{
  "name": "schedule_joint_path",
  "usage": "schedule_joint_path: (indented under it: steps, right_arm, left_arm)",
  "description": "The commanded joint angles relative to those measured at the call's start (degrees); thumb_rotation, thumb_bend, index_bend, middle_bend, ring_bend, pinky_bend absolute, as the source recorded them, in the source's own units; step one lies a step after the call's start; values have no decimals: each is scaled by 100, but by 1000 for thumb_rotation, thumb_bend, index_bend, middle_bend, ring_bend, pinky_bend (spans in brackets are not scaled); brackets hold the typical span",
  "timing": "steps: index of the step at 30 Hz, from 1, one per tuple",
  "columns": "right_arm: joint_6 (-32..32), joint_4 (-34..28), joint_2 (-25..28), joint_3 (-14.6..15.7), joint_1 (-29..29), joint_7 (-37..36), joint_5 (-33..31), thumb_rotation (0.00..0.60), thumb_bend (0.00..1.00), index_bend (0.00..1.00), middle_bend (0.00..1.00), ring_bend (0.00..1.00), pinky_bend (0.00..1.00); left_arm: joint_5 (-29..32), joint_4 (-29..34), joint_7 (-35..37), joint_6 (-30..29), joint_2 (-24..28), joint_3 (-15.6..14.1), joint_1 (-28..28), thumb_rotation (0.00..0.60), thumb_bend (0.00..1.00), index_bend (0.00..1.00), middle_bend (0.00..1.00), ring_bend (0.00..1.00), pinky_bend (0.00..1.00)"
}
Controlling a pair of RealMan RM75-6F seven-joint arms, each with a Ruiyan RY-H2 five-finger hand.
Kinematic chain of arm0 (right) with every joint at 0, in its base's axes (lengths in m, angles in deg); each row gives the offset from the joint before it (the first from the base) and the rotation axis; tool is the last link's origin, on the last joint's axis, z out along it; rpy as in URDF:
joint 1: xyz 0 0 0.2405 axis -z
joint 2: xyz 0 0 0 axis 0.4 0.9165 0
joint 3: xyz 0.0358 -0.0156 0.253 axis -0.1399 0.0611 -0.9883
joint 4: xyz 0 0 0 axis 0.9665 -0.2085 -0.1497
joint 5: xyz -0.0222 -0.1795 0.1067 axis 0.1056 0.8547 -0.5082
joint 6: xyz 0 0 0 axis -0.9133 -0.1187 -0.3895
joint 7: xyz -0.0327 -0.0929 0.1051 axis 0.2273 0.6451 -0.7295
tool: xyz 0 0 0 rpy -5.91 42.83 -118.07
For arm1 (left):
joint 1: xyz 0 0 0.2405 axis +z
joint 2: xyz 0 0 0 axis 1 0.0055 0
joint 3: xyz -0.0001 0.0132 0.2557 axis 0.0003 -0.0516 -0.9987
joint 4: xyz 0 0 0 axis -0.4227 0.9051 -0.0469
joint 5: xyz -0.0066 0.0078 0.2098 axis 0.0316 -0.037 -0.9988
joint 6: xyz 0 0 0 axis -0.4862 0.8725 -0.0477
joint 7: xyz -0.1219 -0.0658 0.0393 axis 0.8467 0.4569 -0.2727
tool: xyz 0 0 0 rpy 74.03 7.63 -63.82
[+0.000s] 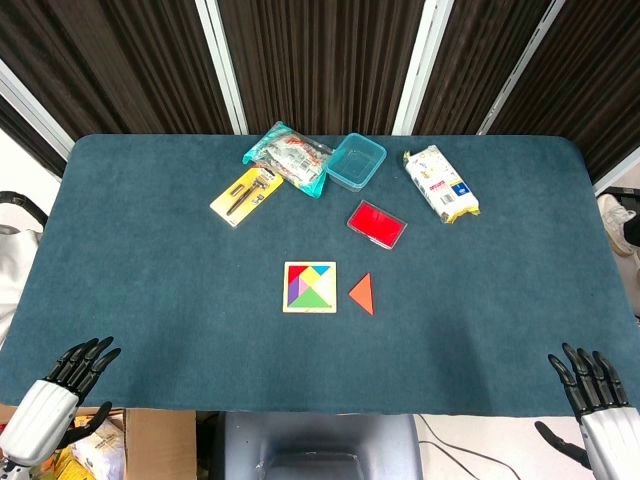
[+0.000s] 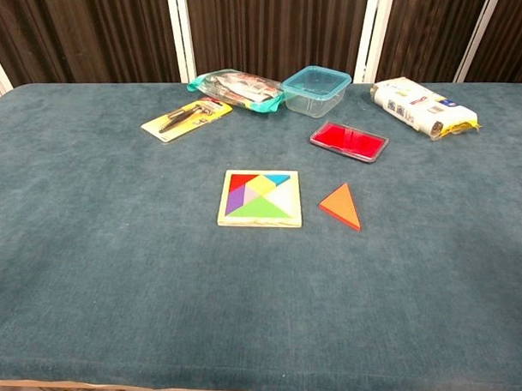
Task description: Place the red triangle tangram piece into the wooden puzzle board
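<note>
The red triangle tangram piece [image 1: 363,293] [image 2: 342,204] lies flat on the blue table, just right of the wooden puzzle board [image 1: 309,287] [image 2: 260,198]. Coloured pieces fill the board except for an open slot on its right side. My left hand [image 1: 62,390] hangs at the table's near left corner, fingers spread and holding nothing. My right hand [image 1: 592,392] is at the near right corner, also spread and empty. Both hands are far from the triangle. The chest view shows neither hand.
A red flat case [image 1: 377,223] [image 2: 349,141] lies behind the triangle. Along the far side sit a clear teal container [image 1: 356,161] [image 2: 315,91], a plastic bag [image 1: 288,156], a yellow tool card [image 1: 246,194] and a white packet [image 1: 440,183].
</note>
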Motion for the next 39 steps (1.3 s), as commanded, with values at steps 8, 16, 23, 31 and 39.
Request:
schedule_joint_path:
  steps: [8, 16, 23, 31, 39]
  right_arm:
    - [949, -349, 4, -310, -628, 460, -195, 600, 92, 0, 0, 0, 0]
    - [3270, -866, 192, -1174, -2373, 1318, -724, 600, 93, 45, 0, 0, 0]
    - [4876, -656, -97, -1643, -3548, 2051, -1451, 600, 147, 186, 0, 0, 0]
    - [5775, -220, -750, -1788, -4311, 3185, -2256, 600, 188, 223, 0, 0, 0]
    - [6224, 268, -1372, -1699, -4916, 3609, -2532, 600, 249, 323, 0, 0, 0]
  left_arm:
    - [-56, -221, 260, -108, -135, 107, -100, 600, 413, 0, 0, 0, 134]
    - [312, -168, 278, 171, -169, 234, -200, 600, 413, 0, 0, 0, 132]
    - [730, -133, 207, 470, -198, 357, -261, 600, 412, 0, 0, 0, 132]
    - [1135, -23, 104, 811, -186, 479, -349, 600, 410, 0, 0, 0, 133]
    - [1195, -24, 175, 843, -169, 500, -367, 600, 412, 0, 0, 0, 134]
